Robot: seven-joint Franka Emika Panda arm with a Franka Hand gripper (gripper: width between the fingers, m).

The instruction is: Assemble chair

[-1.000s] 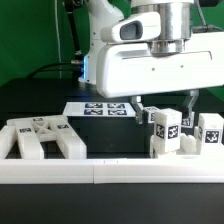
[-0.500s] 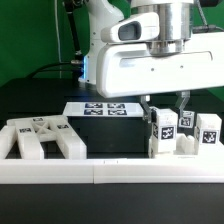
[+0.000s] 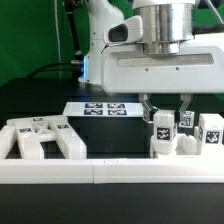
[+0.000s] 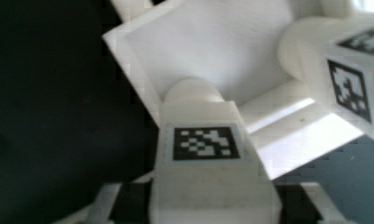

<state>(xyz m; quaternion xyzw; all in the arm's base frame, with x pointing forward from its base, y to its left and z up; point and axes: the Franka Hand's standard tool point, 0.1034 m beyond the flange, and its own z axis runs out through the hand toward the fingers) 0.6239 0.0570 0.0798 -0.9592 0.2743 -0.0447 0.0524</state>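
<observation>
One post of the chair already stands in the white base piece, and a second is being screwed in. Nothing in the exterior view reads as a finished seat, so I judge the assembly to be at an early stage.

Nearest the camera, a long white rail [image 3: 110, 170] runs across the bottom of the frame. Just behind it, at the lower left, lies a cluster of tagged parts [image 3: 40, 138], a slab with blocky posts against it; I cannot tell whether any are joined. At the lower right stand an upright post [image 3: 165, 131] under the arm and a second post [image 3: 210, 132] near the right edge, with a low white block [image 3: 187, 146] between them. By my reading, the posts are being joined to the white base piece as legs.

The claw [image 3: 165, 118] straddles the upright post, one finger on each side. In the wrist view its fingers [image 4: 122, 207] lie against the post's flanks with no gap showing, so it appears clamped on that post. As far as I can see, the post stands on the white base piece, not lifted.

Farther back, the marker board [image 3: 100, 108] lies flat at mid-frame, and the arm's white body [image 3: 150, 60] fills the upper right.
</observation>
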